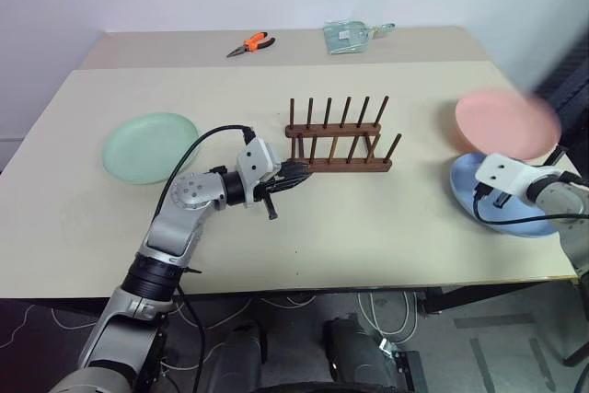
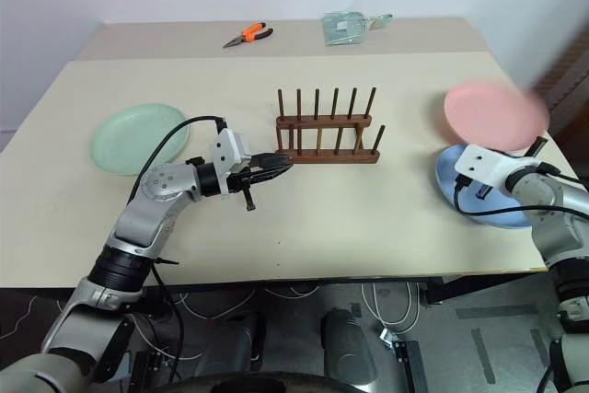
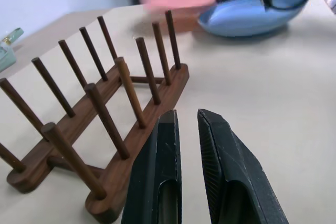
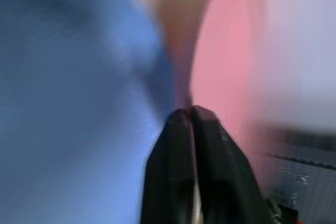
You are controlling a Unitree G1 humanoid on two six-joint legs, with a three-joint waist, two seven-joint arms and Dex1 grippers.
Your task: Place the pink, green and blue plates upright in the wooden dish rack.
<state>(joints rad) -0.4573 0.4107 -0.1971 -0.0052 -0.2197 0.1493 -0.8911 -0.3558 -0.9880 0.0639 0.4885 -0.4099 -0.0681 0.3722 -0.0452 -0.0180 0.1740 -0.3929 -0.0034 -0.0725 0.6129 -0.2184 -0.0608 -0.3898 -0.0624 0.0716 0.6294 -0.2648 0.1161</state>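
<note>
On the worktop: the wooden dish rack (image 1: 337, 138) stands near the middle of the worktop (image 1: 368, 227) with every slot between its pegs bare, so no plate has been racked yet.
Left side: the green plate (image 1: 149, 146) lies flat, well apart from the rack and untouched.
Right side: the blue plate (image 1: 502, 198) lies flat near the edge, and the pink plate (image 1: 506, 123) is blurred and seems to be tilted up above it, overlapping its far rim.
Right end effector (image 4: 193, 113): fingers pressed together, their tips at the pink plate's edge. It looks pinched on that rim, which would explain the plate being off the flat; a rim grip suits a shallow plate that must go in on edge.
Left end effector (image 3: 188, 124): jaws nearly together with a thin gap, gripping nothing; it points level at the rack's near end, just beside the base, likely placed to steady the light rack while a plate slides in.
Risk: a thin matte rim held by fingertips may swing or slip on the way across.
Clutter: orange pliers (image 1: 250, 43) and a clear packet (image 1: 350, 36) lie at the far side, out of the way.
</note>
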